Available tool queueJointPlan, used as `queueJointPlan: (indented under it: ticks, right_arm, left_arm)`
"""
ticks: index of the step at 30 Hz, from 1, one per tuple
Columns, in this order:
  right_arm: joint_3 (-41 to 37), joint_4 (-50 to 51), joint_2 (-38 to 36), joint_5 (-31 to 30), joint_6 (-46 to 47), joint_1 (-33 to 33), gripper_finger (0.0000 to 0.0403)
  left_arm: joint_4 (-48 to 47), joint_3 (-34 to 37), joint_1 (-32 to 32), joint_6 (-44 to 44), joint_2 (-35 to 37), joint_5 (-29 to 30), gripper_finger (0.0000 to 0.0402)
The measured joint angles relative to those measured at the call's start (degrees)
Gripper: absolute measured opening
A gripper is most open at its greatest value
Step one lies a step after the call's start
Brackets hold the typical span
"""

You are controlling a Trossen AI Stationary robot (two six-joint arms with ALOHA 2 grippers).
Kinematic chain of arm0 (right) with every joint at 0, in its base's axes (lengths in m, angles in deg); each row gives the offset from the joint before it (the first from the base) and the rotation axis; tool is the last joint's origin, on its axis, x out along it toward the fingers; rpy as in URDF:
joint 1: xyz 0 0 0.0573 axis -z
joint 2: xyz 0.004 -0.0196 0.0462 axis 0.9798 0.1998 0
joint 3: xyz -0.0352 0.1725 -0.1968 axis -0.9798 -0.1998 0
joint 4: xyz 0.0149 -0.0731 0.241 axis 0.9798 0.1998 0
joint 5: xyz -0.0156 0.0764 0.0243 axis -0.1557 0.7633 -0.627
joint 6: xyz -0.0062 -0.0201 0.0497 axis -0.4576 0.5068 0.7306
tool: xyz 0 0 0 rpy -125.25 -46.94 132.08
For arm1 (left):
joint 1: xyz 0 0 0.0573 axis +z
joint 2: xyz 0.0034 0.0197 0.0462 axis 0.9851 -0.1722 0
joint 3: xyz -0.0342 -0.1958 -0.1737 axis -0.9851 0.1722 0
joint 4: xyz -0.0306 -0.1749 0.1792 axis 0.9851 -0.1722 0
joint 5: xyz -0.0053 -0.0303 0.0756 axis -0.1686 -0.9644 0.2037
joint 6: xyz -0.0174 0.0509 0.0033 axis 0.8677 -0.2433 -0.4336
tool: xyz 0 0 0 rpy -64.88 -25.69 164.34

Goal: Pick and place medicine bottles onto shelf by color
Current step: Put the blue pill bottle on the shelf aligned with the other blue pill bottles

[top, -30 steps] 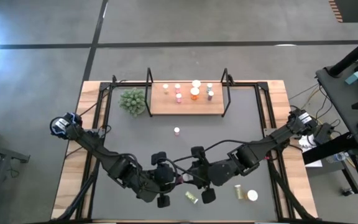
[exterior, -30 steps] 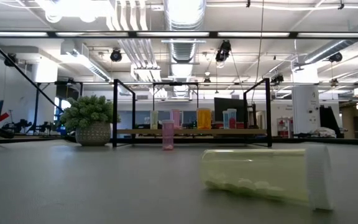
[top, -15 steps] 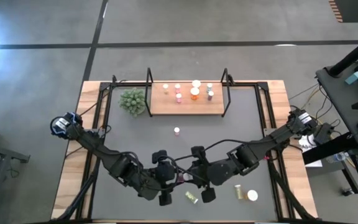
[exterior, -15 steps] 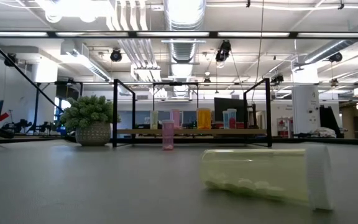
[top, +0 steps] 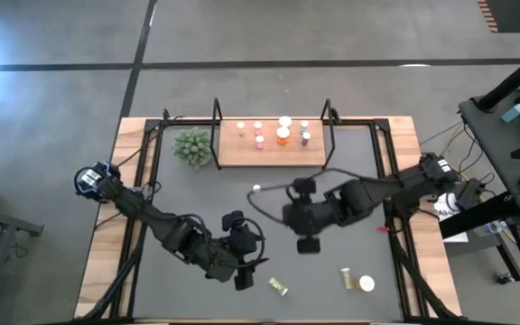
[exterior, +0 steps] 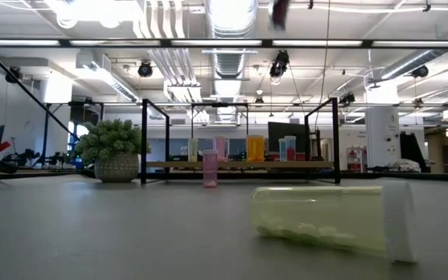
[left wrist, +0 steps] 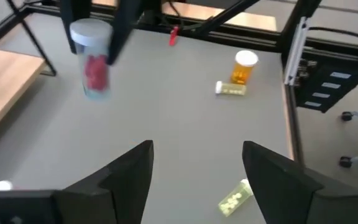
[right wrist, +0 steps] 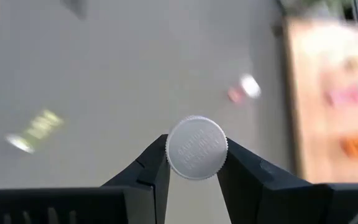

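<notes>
My right gripper (top: 285, 217) hangs over the middle of the dark mat, shut on a medicine bottle (left wrist: 93, 70) that has a white cap and red contents. My left gripper (left wrist: 197, 168) stands open nearer the front edge (top: 255, 255), with nothing between its fingers. The shelf (top: 242, 155) at the back carries several upright bottles (top: 283, 135). A pink bottle (top: 256, 190) stands on its base on the mat in front of it. Two yellow-green bottles (top: 279, 286) (top: 346, 277) lie on their sides near the front, and an orange one (top: 366, 283) stands beside them. My right gripper pinches the bottle just below its white cap (right wrist: 196, 147) between the two fingers (right wrist: 244, 168). The fingers slant down from above. The bottle's body (left wrist: 95, 74) hangs below the cap, nearly upright and clear of the mat.
A small green plant (top: 193, 147) stands left of the shelf, whose black frame uprights (top: 216, 135) rise at both short ends. In the low view one lying yellow-green bottle (exterior: 325, 218) fills the foreground. Apart from the pink bottle, bare mat lies between the shelf and the grippers.
The two grippers met near the front edge with the red-filled bottle between them. My right gripper has since carried the bottle toward the far edge and a little right, tipping more steeply downward. My left gripper stays near the front, without the bottle.
</notes>
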Motion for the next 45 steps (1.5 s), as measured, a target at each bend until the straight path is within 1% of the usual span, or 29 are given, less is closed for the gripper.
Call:
queueJointPlan:
  ticks: [2, 4, 11, 14, 17, 23, 26, 29, 33, 36, 41, 45]
  right_arm:
    - [-0.44, 4.16, 0.00, -0.34, 0.51, 2.61, 0.0105]
    - [-1.69, 6.30, -0.24, -0.48, 0.54, 5.61, 0.0105]
    - [-9.97, 4.99, -1.90, -0.48, 0.72, 18.06, 0.0105]
    - [-13.51, 2.21, -1.92, -0.47, 4.67, 23.84, 0.0105]
    - [-17.11, -2.67, -1.95, -0.51, 10.46, 28.42, 0.0105]
    - [-22.82, -11.09, -1.92, -0.49, 20.34, 33.65, 0.0105]
    - [-25.05, -16.44, -1.86, -0.62, 22.02, 34.79, 0.0105]
    - [-25.53, -17.22, -1.79, -0.55, 18.83, 34.88, 0.0105]
    - [-24.85, -17.36, -1.75, -0.30, 6.78, 34.87, 0.0105]
    - [-23.96, -17.74, -1.75, 0.59, -0.31, 34.90, 0.0105]
    - [-23.93, -17.56, -1.75, 5.33, -11.31, 36.53, 0.0105]
    - [-24.67, -17.37, -1.72, 9.84, -16.64, 39.55, 0.0105]
  left_arm:
    - [-1.64, 0.00, 0.59, -0.02, 0.66, 0.02, 0.0231]
    - [-3.36, 0.00, 1.10, -0.03, 1.35, -0.01, 0.0231]
    - [-11.14, 0.70, 2.64, -0.48, 5.31, 0.02, 0.0231]
    - [-15.20, 1.66, 3.03, -0.47, 7.31, 0.02, 0.0231]
    - [-18.14, 3.27, 3.35, -0.51, 9.71, 0.09, 0.0231]
    - [-18.39, 10.63, 3.42, -0.38, 16.75, 0.14, 0.0231]
    - [-17.19, 14.89, 3.61, -0.09, 20.12, 1.08, 0.0231]
    - [-13.08, 19.09, 3.85, -0.03, 23.01, 1.16, 0.0231]
    - [-9.73, 23.73, 4.54, 0.05, 26.27, 1.32, 0.0231]
    - [-5.89, 26.64, 5.58, 0.01, 27.75, 1.33, 0.0231]
    - [-1.42, 30.00, 7.24, 0.09, 29.95, 1.29, 0.0231]
    - [0.06, 30.89, 9.07, 0.12, 30.80, 1.36, 0.0231]
